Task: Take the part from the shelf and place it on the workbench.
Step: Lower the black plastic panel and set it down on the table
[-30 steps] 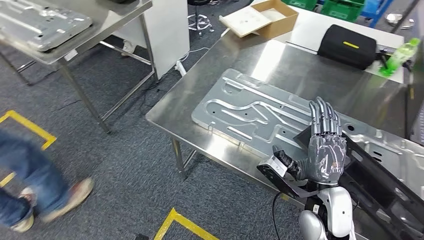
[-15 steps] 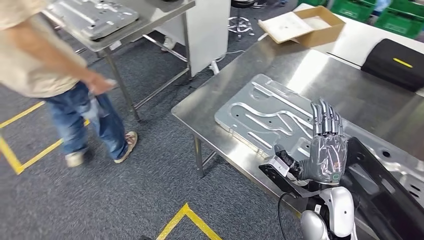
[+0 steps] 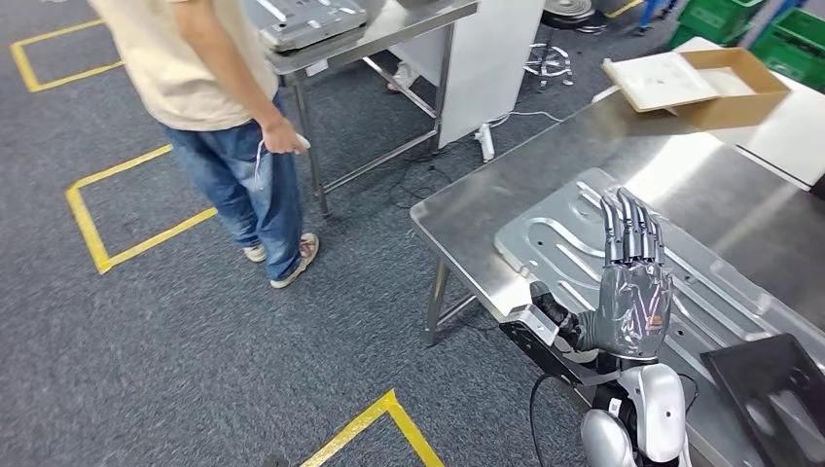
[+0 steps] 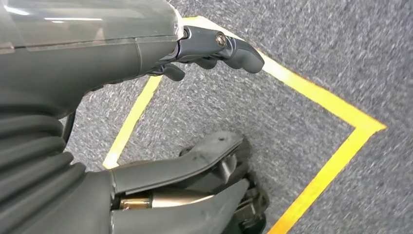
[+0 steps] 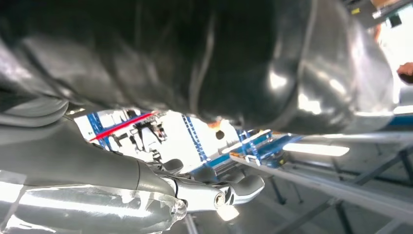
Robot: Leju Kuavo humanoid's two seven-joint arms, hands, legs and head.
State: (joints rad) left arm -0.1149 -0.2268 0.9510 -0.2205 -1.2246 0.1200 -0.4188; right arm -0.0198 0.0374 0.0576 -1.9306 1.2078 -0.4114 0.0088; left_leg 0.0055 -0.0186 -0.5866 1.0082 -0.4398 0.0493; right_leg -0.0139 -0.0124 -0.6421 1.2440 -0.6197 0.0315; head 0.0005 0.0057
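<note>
Steel covers the workbench (image 3: 671, 170), where a pressed metal panel (image 3: 584, 258) lies flat near its front edge. The right hand (image 3: 634, 282) is raised upright over the bench's near edge, fingers straight and together, holding nothing. The left hand (image 4: 146, 146) hangs over grey carpet with yellow tape lines (image 4: 321, 102), fingers apart and empty. A cardboard box (image 3: 720, 83) rests at the bench's far end. A person (image 3: 219, 107) stands beside a second table (image 3: 389, 29).
</note>
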